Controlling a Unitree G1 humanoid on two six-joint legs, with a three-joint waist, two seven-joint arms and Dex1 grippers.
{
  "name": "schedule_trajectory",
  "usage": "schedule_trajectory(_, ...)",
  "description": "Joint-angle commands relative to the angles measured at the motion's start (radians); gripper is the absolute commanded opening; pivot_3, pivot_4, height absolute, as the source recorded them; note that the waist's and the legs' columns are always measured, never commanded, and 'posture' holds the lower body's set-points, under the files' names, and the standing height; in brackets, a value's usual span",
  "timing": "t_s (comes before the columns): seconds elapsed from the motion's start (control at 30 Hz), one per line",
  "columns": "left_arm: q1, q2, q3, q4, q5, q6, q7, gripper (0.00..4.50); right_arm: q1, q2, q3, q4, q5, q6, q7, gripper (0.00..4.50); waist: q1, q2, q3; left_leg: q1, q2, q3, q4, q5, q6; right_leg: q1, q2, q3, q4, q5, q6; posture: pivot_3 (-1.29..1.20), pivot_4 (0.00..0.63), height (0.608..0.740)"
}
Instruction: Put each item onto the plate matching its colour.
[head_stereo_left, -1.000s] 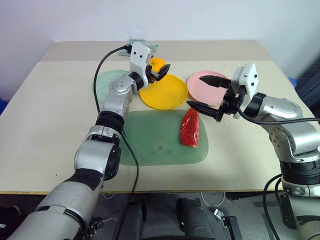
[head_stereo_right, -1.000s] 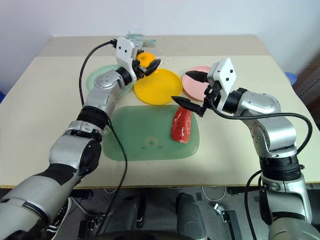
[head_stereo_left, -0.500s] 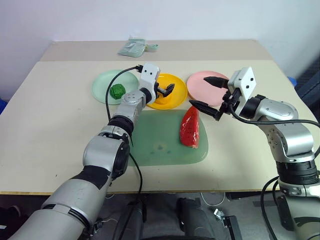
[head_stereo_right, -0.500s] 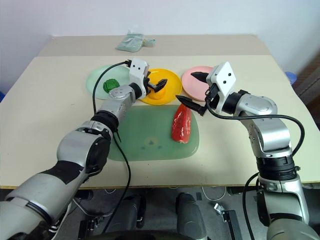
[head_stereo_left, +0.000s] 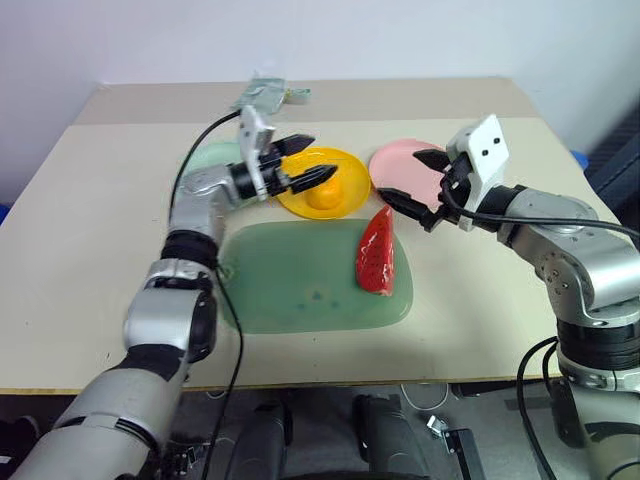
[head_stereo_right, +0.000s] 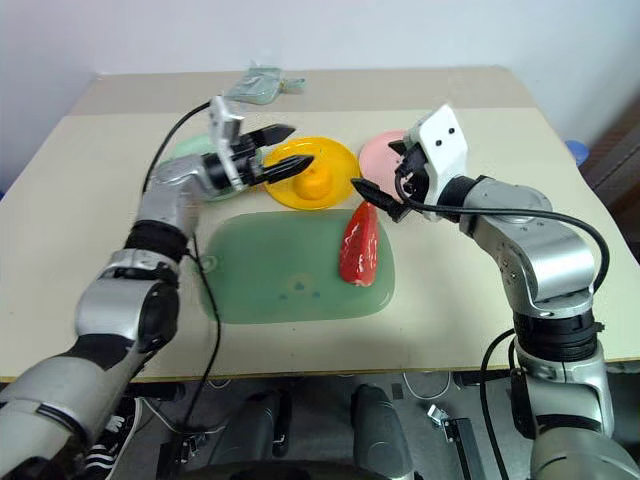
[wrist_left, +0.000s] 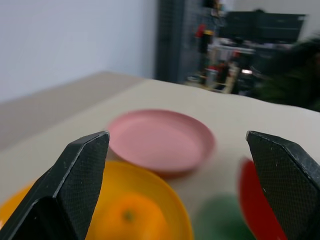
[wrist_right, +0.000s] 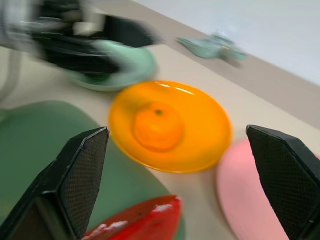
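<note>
The orange mandarin (head_stereo_left: 322, 195) rests on the yellow plate (head_stereo_left: 352, 168). My left gripper (head_stereo_left: 313, 160) hovers just above and left of it, open and empty, pointing right. The left wrist view looks past its fingers (wrist_left: 75, 185) at the mandarin (wrist_left: 127, 225) and the pink plate (wrist_left: 160, 140). The red watermelon wedge (head_stereo_left: 377, 255) lies on the right side of the translucent green mat (head_stereo_left: 300, 290). My right gripper (head_stereo_left: 400, 176) is open and empty, above the wedge's far tip, in front of the pink plate (head_stereo_left: 395, 160). My left arm covers most of the mint plate (head_stereo_right: 185, 150).
A pale green packet (head_stereo_left: 265, 95) lies at the back of the table, behind the plates. The three plates stand in a row across the middle, with the mat in front of them. Bare tabletop (head_stereo_left: 90, 230) stretches left and right of the mat.
My left gripper lowered the mandarin onto the yellow plate, let it go and opened, then drew back left, turning to point right. My right gripper stayed put, its wrist turning a little.
</note>
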Motion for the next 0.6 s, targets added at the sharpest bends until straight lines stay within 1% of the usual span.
schedule_trajectory(0.03, 0.069, 0.071, -0.022, -0.175, -0.037, 0.077, -0.120, 4.48, -0.129, 0.068, -0.105, -0.057, 0.090, 0.354, -0.118, 4.50, 0.003, 0.000, 0.000, 0.000, 0.000, 0.000, 0.000, 0.000, 0.000, 0.000, 0.000, 0.000, 0.000, 0.000, 0.000, 0.00, 0.150, 0.740)
schedule_trajectory(0.1, 0.115, 0.114, -0.031, -0.247, -0.043, 0.131, -0.138, 4.48, -0.197, 0.095, -0.110, -0.064, 0.063, 0.516, -0.174, 4.50, 0.012, 0.000, 0.000, 0.000, 0.000, -0.001, 0.001, 0.000, 0.000, 0.000, 0.000, 0.000, 0.001, 0.000, 0.000, 0.00, 0.150, 0.740)
schedule_trajectory(0.13, 0.141, 0.135, -0.030, -0.290, -0.050, 0.159, -0.148, 4.48, -0.220, 0.105, -0.109, -0.060, 0.091, 0.579, -0.191, 4.50, 0.018, 0.000, 0.000, -0.001, 0.000, -0.001, 0.001, 0.000, 0.000, 0.000, 0.000, 0.000, 0.001, 0.000, 0.000, 0.00, 0.150, 0.740)
schedule_trajectory(0.17, 0.173, 0.159, -0.034, -0.339, -0.056, 0.182, -0.168, 4.48, -0.231, 0.140, -0.121, -0.052, 0.118, 0.618, -0.249, 4.50, 0.018, 0.000, 0.000, -0.001, 0.000, -0.001, 0.001, 0.000, 0.000, 0.000, -0.001, 0.000, 0.001, 0.000, 0.000, 0.00, 0.150, 0.740)
schedule_trajectory(0.23, 0.233, 0.187, -0.037, -0.434, -0.070, 0.181, -0.191, 4.48, -0.218, 0.156, -0.130, -0.013, 0.219, 0.635, -0.370, 4.50, 0.019, 0.000, 0.000, -0.001, 0.000, -0.001, 0.001, 0.000, 0.000, 0.001, -0.001, 0.000, 0.000, 0.000, 0.000, 0.00, 0.150, 0.740)
schedule_trajectory(0.27, 0.262, 0.197, -0.033, -0.481, -0.081, 0.165, -0.200, 4.48, -0.210, 0.136, -0.105, -0.020, 0.257, 0.635, -0.406, 4.50, 0.019, 0.000, 0.000, -0.001, 0.000, -0.001, 0.001, 0.000, 0.000, 0.001, -0.001, 0.000, 0.000, 0.000, 0.000, 0.00, 0.150, 0.740)
schedule_trajectory(0.33, 0.295, 0.221, -0.018, -0.546, -0.126, 0.217, -0.216, 4.48, -0.195, 0.108, -0.102, 0.008, 0.365, 0.635, -0.518, 4.50, 0.018, 0.000, 0.000, -0.001, 0.000, -0.001, 0.001, 0.000, 0.000, 0.001, -0.002, 0.000, 0.000, 0.000, 0.000, 0.00, 0.150, 0.740)
schedule_trajectory(0.4, 0.324, 0.238, -0.009, -0.591, -0.148, 0.202, -0.231, 4.48, -0.182, 0.101, -0.130, 0.071, 0.502, 0.635, -0.642, 4.50, 0.014, 0.000, 0.000, -0.001, 0.000, -0.001, 0.001, 0.000, 0.000, 0.001, -0.002, 0.000, 0.000, 0.000, 0.000, 0.00, 0.150, 0.740)
schedule_trajectory(0.47, 0.353, 0.268, -0.015, -0.626, -0.157, 0.188, -0.263, 4.48, -0.160, 0.078, -0.124, 0.123, 0.610, 0.635, -0.759, 4.50, 0.010, 0.000, 0.000, -0.001, 0.000, -0.001, 0.001, 0.000, 0.000, 0.001, -0.001, 0.000, 0.000, 0.000, 0.000, 0.00, 0.150, 0.740)
schedule_trajectory(0.6, 0.386, 0.305, -0.018, -0.683, -0.176, 0.169, -0.290, 4.48, -0.149, 0.070, -0.128, 0.207, 0.855, 0.635, -1.016, 4.50, 0.006, 0.000, 0.000, 0.000, 0.000, 0.000, 0.000, 0.000, 0.000, 0.000, -0.001, 0.000, 0.000, 0.000, 0.000, 0.00, 0.150, 0.740)
